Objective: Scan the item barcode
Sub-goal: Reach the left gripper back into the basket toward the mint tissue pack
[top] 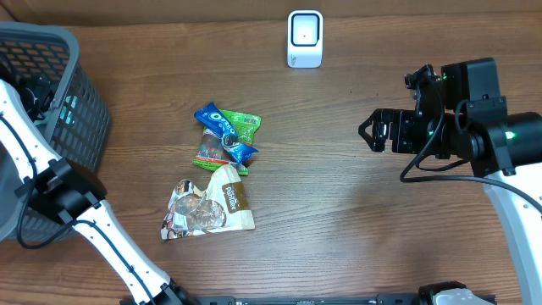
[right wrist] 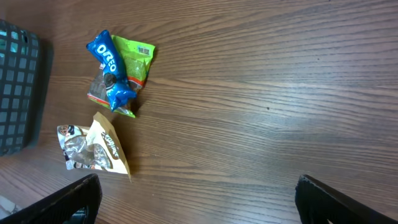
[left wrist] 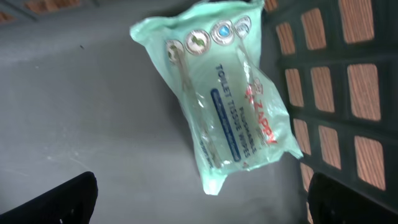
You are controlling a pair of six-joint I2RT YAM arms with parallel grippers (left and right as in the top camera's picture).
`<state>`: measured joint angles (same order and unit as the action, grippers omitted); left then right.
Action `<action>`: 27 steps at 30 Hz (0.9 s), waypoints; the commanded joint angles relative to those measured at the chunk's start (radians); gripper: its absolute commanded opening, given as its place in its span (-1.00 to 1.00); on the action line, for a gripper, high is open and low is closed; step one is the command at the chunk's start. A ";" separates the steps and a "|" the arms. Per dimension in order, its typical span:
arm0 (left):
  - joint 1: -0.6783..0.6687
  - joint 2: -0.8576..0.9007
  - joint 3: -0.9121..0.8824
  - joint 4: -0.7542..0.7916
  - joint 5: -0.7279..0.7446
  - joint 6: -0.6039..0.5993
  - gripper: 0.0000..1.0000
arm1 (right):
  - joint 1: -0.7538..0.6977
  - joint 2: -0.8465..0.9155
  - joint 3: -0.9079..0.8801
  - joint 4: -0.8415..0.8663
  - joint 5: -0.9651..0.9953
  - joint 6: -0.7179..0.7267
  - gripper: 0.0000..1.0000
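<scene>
straight ahead of the left gripper point(left wrist: 200, 208), whose fingers stand wide apart and hold nothing, a green pack of wipes point(left wrist: 233, 93) lies in the basket point(top: 85, 102) against its lattice wall. its long axis runs away from the fingers. the right gripper point(right wrist: 196, 202) is spread wide and empty too, over bare table. 3 snack packs lie ahead of it and somewhat left: a blue cookie pack point(top: 222, 127), a green packet point(top: 246, 124) and a foil bag point(top: 210, 203). with the scanner point(top: 305, 38) nearer that arm, it looks better placed for the next pick.
</scene>
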<state>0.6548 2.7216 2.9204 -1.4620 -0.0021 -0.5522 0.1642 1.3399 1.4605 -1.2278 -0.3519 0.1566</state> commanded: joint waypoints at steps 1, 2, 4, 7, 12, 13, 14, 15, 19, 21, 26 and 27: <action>-0.023 0.075 0.004 0.000 -0.052 -0.024 0.98 | 0.004 -0.002 0.025 0.002 -0.010 0.001 1.00; -0.024 0.072 0.007 -0.009 -0.036 -0.024 0.96 | 0.004 -0.002 0.025 0.003 -0.010 0.001 1.00; -0.026 0.060 0.017 -0.032 0.000 -0.024 0.94 | 0.004 -0.002 0.025 0.003 -0.010 0.001 1.00; -0.032 0.025 0.059 -0.073 0.006 -0.017 0.95 | 0.004 -0.002 0.026 0.002 -0.010 0.001 1.00; -0.036 -0.077 0.183 -0.166 0.006 0.020 0.97 | 0.004 -0.002 0.025 0.002 -0.010 0.005 1.00; -0.036 -0.104 0.212 -0.186 0.006 0.032 0.97 | 0.004 -0.002 0.026 0.002 -0.010 0.005 1.00; -0.036 -0.143 0.222 -0.201 0.005 0.045 0.98 | 0.004 -0.002 0.025 0.002 -0.010 0.005 1.00; -0.036 -0.184 0.222 -0.212 0.005 0.056 0.98 | 0.004 -0.002 0.026 0.002 -0.010 0.005 1.00; -0.036 -0.338 0.222 -0.228 0.021 0.132 0.99 | 0.004 -0.002 0.025 0.002 -0.010 0.004 1.00; -0.040 -0.412 0.221 -0.228 0.048 0.169 0.99 | 0.004 -0.002 0.026 0.000 -0.010 0.004 1.00; -0.086 -0.591 0.135 -0.228 0.138 0.286 1.00 | 0.004 -0.002 0.025 -0.013 -0.009 0.003 1.00; -0.099 -0.635 0.085 -0.228 0.124 0.287 1.00 | 0.004 -0.002 0.025 -0.017 -0.009 0.002 1.00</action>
<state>0.5991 2.1765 3.0962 -1.6825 0.0753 -0.3573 0.1642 1.3399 1.4601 -1.2404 -0.3527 0.1574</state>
